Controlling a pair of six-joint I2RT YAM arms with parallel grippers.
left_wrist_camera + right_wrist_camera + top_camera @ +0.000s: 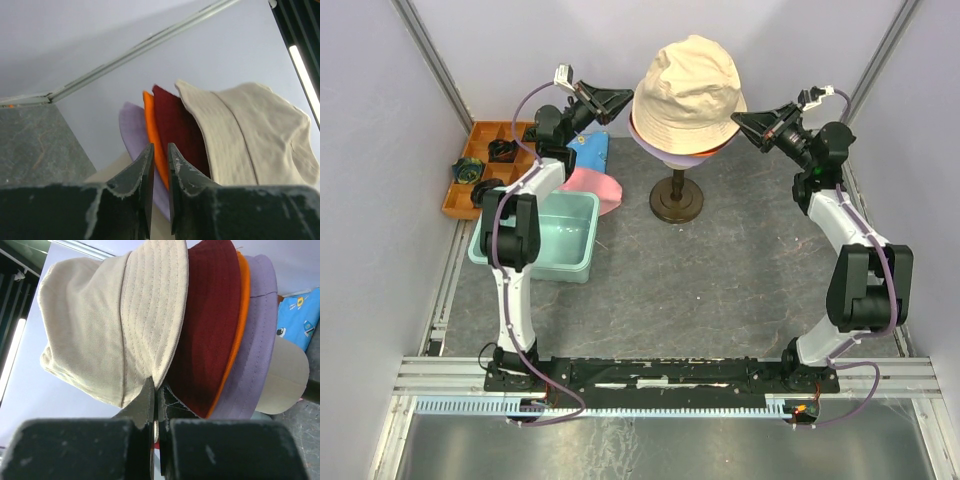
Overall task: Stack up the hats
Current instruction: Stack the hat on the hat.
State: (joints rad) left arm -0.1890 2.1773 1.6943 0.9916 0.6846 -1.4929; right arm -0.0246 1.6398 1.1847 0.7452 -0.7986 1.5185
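Several hats are stacked on the mannequin head. The cream-beige hat point(688, 85) is on top, over the dark red hat point(210, 325), the orange hat point(239, 320) and the lavender hat point(257, 340). My right gripper point(156, 382) is shut on the cream hat's brim at the stack's right side point(738, 120). My left gripper point(623, 98) is at the stack's left side, just short of the brims. Its jaws point(159, 145) stand a narrow gap apart with nothing between them. The pink hat point(592, 183) lies on the table next to the teal bin.
The mannequin head point(287, 375) stands on a dark stand point(677, 200) at the table's back middle. A blue patterned cloth point(590, 150) lies behind the pink hat. A teal bin point(535, 255) and an orange compartment tray point(485, 135) are at the left.
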